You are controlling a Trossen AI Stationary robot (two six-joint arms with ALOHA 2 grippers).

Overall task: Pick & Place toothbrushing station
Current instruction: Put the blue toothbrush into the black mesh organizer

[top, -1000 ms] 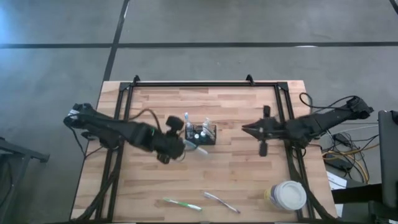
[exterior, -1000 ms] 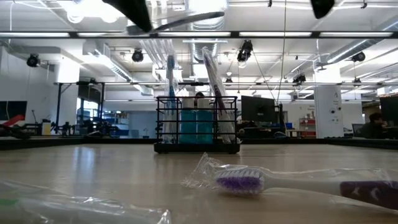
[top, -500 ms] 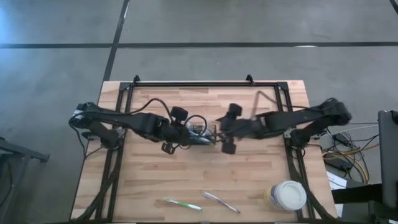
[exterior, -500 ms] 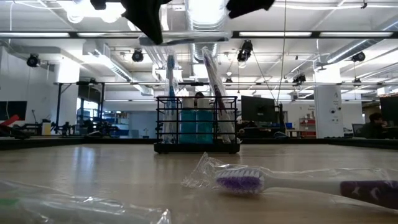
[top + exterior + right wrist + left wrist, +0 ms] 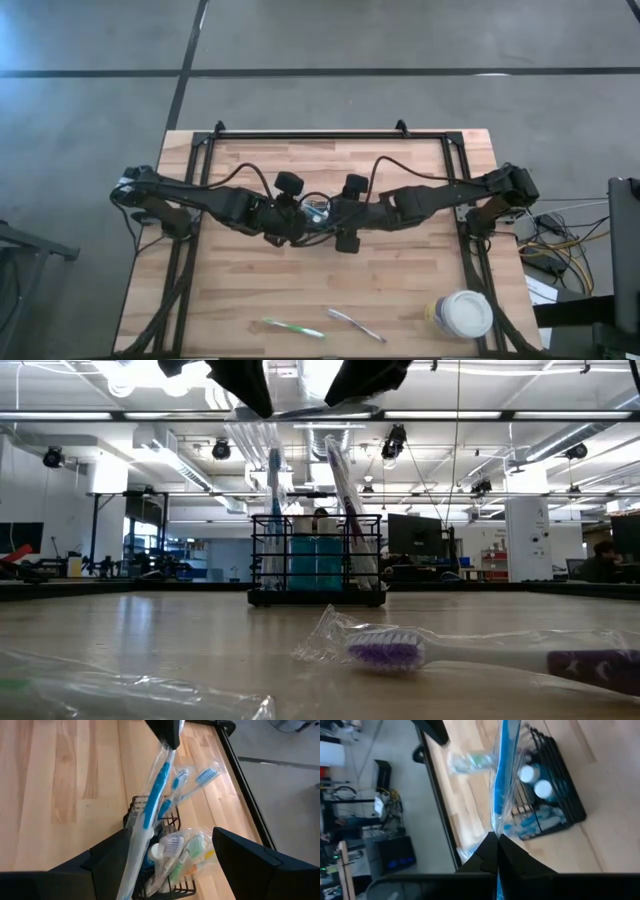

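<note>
The black wire caddy stands on the table's middle with wrapped toothbrushes upright in it and two white-capped tubes. In the high view both arms hide most of it. My left gripper is above the caddy, shut on a blue toothbrush in a clear wrapper. My right gripper is open over the caddy. Its fingers stand on either side of the toothbrush's free end, which runs close by one finger; whether they touch I cannot tell. My left gripper pinches one end of the wrapped blue toothbrush between its two fingertips, which slant down from the table's left. The toothbrush runs on from the fingers along their line. It is lifted clear, above the caddy's top.
Near the front edge lie a green toothbrush and a purple-bristled one, both in clear wrappers. A large cup with a white lid stands at the front right corner. Black frame rails run along the far edge and both sides.
My right gripper has swung from the table's right side toward the left, to the caddy, and now hangs over it facing my left gripper. My left gripper has kept its hold on the blue toothbrush above the caddy.
</note>
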